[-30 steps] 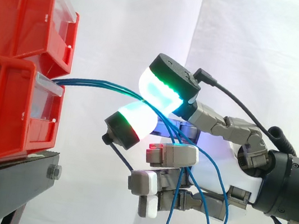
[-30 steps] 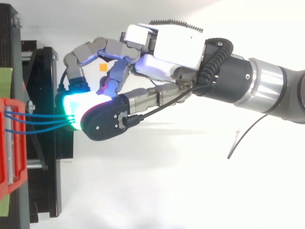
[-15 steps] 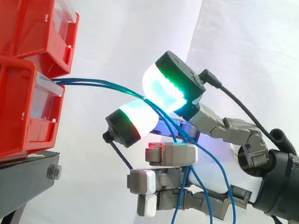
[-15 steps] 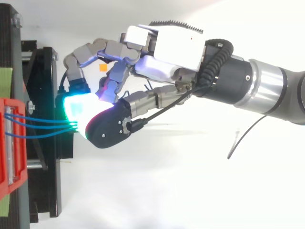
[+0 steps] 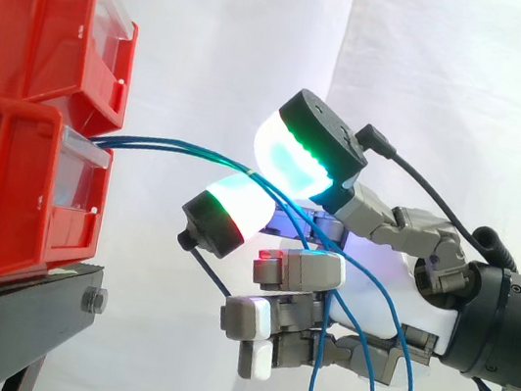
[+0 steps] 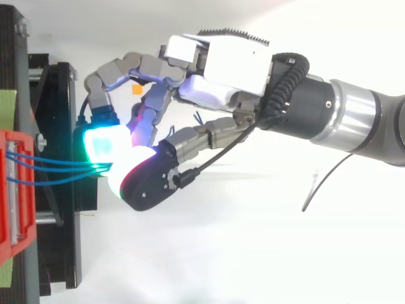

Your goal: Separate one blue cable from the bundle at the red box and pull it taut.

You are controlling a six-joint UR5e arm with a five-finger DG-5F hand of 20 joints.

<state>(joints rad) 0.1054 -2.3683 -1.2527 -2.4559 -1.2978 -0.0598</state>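
Note:
Several thin blue cables (image 5: 169, 147) run as a bundle out of the lower red box (image 5: 12, 196) toward my hand (image 5: 392, 306). They pass through the gap between two glowing green-white pads, the upper pad (image 5: 301, 157) lifted clear and the lower pad (image 5: 233, 211) just under them. Behind the pads the cables droop in loose loops (image 5: 362, 370) past the curled lower fingers. No single cable stands apart from the others. From above, the cables (image 6: 57, 166) reach from the box front to the pads of the hand (image 6: 221, 69).
A second red bin (image 5: 42, 12) sits stacked on the lower one, both on a black stand (image 5: 4, 314). The white curtain hangs behind. The arm enters from the right.
The two pads, pressed together on the cables a second ago, have spread apart. The upper pad rose and the loose cable ends swung to the right.

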